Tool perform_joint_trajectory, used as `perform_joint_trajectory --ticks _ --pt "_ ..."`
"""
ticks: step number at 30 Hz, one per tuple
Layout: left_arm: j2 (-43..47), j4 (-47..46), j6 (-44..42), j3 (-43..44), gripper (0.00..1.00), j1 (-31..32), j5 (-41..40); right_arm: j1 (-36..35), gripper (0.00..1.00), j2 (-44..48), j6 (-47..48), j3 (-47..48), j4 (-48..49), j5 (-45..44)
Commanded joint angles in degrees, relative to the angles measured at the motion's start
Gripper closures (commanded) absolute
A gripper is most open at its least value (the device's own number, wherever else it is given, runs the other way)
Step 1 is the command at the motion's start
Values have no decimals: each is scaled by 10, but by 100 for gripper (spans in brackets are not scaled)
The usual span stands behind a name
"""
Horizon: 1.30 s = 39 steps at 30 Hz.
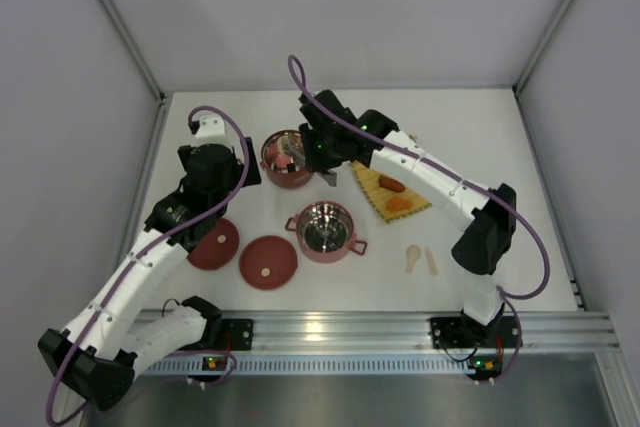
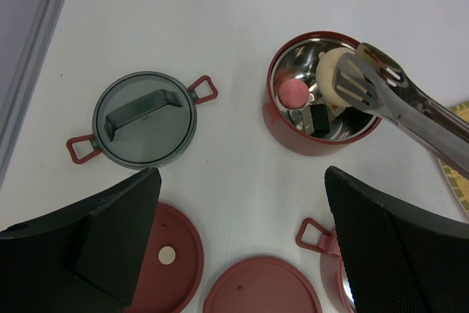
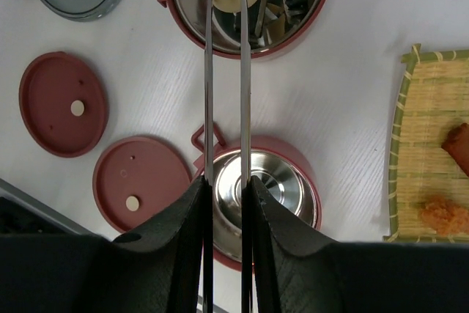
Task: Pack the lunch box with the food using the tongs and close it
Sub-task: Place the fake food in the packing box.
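The jaws of the right gripper [image 3: 226,188] are clenched on the long silver metal tongs [image 3: 207,93]. The jaws of the left gripper [image 2: 240,203] are fully released and grasp nothing.

On the white table [image 1: 480,127], the square yellow woven mat [image 3: 432,100] lies just right of the bowls. The far round dark-red steel-lined bowl [image 2: 289,131] and the near matching bowl [image 3: 286,203] stand at the centre. Two flat dark-red lids [image 1: 213,243] lie toward the near-left.

The tong tips pinch the cream piece [image 2: 333,78] over the far bowl, which holds the pink round [image 2: 293,93] and the black-and-white roll [image 2: 317,117]. The step in hand appears to be depositing the cream piece.

The next move probably calls for easing the right grip so the tongs spread. The tongs would then go to the brown-red sausage [image 3: 458,144] and the orange piece [image 3: 443,214] on the mat.

The left wrist view shows the bowl's contents and a grey round lid with a bar handle [image 2: 144,119]. In the top view, the left arm hides the grey lid.
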<state>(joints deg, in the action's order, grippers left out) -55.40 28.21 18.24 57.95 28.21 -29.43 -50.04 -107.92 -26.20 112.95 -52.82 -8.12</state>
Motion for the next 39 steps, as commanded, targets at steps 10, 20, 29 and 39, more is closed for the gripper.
perform_joint_trajectory --ticks 10,20,29,39 --pt "0 -11 -3 10 1 -1 -5 -6 64 -8 -3 36 11 -1" --pt "1 -10 -3 10 1 -1 -5 -5 57 -5 -2 39 9 -11" --pt "0 -10 -3 10 1 -1 -7 -6 55 1 0 41 6 -19" --pt "0 -10 -3 10 1 -1 -6 -5 55 59 7 15 -14 -59"
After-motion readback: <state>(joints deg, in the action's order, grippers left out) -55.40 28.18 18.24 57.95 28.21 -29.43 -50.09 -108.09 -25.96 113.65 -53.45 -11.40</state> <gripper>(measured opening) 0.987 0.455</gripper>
